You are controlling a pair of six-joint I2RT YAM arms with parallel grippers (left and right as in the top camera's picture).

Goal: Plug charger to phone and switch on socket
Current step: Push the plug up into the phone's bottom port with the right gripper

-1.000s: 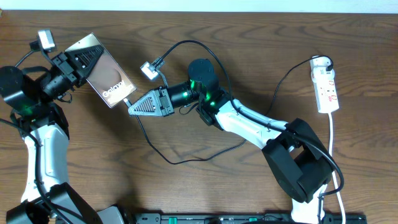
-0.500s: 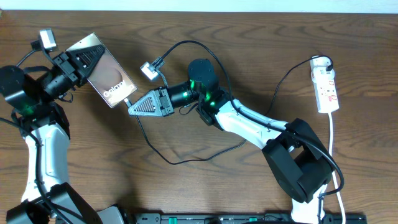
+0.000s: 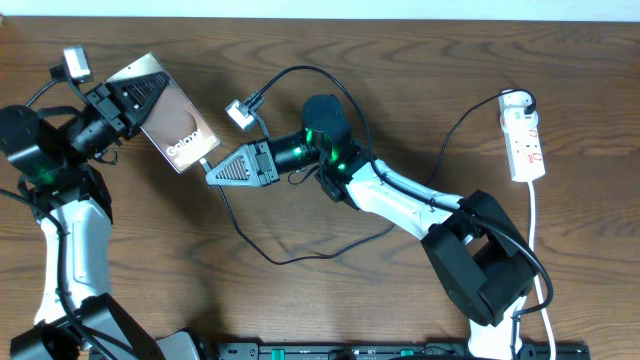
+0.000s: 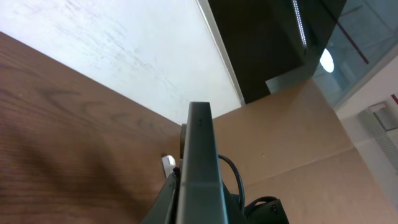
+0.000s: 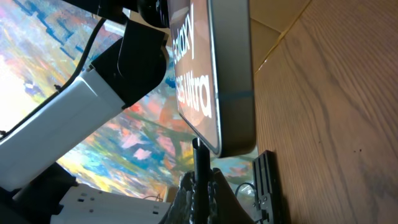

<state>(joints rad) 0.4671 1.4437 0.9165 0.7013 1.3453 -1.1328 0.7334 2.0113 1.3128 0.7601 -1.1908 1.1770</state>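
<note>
table (image 3: 400,60): brown wood, clear grain, matt with a faint sheen
phone (image 3: 178,125): smooth glossy bronze-grey face; the rim looks like satin metal, seen edge-on from the left wrist
charger (image 3: 290,258): thin black cable, smooth matt jacket
socket (image 3: 526,140): white plastic, smooth, slightly glossy
white cord (image 3: 537,230): smooth plastic sheath
right arm shell (image 3: 400,195): glossy white plastic, joints matt black
right gripper (image 3: 212,172): grey, matt, plastic-looking
</note>
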